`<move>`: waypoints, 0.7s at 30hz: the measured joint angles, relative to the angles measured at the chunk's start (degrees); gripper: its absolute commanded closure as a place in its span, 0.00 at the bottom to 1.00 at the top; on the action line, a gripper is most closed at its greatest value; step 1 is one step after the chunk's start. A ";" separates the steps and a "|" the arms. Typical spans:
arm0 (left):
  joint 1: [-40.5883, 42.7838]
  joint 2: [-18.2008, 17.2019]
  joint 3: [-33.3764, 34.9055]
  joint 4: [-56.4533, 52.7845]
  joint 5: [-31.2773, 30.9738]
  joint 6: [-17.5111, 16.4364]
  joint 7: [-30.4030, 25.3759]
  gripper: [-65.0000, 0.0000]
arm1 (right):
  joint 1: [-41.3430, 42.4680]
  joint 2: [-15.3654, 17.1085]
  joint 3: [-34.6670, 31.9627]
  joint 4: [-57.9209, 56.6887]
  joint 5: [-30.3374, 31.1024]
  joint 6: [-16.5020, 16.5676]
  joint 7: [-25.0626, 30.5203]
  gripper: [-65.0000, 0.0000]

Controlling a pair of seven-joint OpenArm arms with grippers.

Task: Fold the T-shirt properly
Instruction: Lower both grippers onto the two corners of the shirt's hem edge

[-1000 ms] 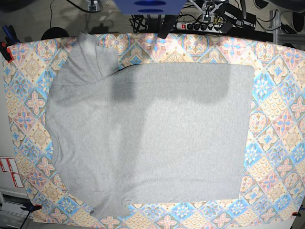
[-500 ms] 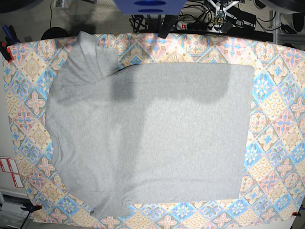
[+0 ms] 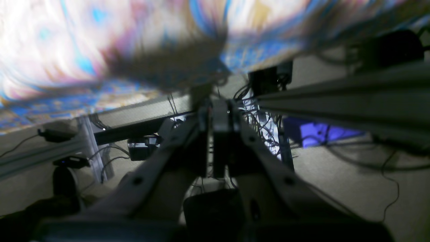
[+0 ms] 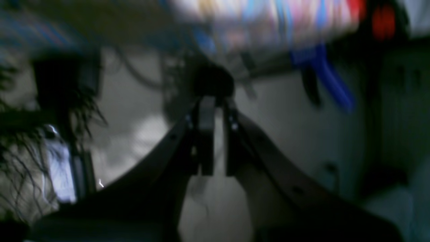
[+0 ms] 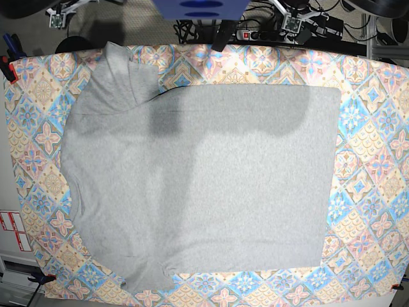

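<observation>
The T-shirt (image 5: pixel 198 185) lay spread flat, plain side up, over the middle of the surface (image 5: pixel 377 160), collar toward the left of the base frame, one sleeve bunched at upper left and the other at lower left, the hem running straight down the right side. Compared with a second before, the cloth had not shifted at all; what changed was along the top edge of the base view, where small arm fixtures with marker tags had moved farther apart, at upper left and upper right, beyond the surface. Judged: no fold had begun, and both arms were away from the garment. The left hand (image 3: pixel 218 112) had its fingers pressed together with nothing between them. The right hand (image 4: pixel 215 111) was nearly closed, a narrow gap remaining, and held nothing. Both wrist views were badly motion-blurred; they looked past the surface edge toward cables and frame members, and showed none of the shirt. The lettered side was hidden underneath. Both hands could just be made out in the base view.
</observation>
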 measured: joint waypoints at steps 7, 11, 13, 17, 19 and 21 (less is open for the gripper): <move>-4.94 0.17 -6.80 7.48 -12.74 -0.31 11.98 0.97 | -0.11 -0.85 -0.33 8.35 0.15 -0.76 -4.52 0.94; -8.48 0.00 -12.37 7.72 -21.33 0.20 16.63 0.95 | -0.13 -0.90 -2.69 11.58 0.17 -0.31 -9.07 0.94; -9.99 -0.02 -14.67 7.41 -24.98 0.48 18.75 0.94 | -0.13 -0.72 -4.17 12.46 0.22 -0.72 -10.34 0.94; -13.31 0.28 -19.02 5.75 -31.26 -0.24 20.52 0.94 | 1.77 -0.85 -7.96 13.05 0.17 -0.33 -11.23 0.94; -14.88 0.15 -20.87 3.69 -32.85 0.24 22.27 0.94 | 2.84 -0.90 -9.16 13.25 0.20 -0.46 -10.93 0.94; -16.11 0.04 -22.01 1.40 -33.90 0.52 22.80 0.94 | 2.58 -0.76 -9.81 13.46 0.17 -0.44 -10.64 0.94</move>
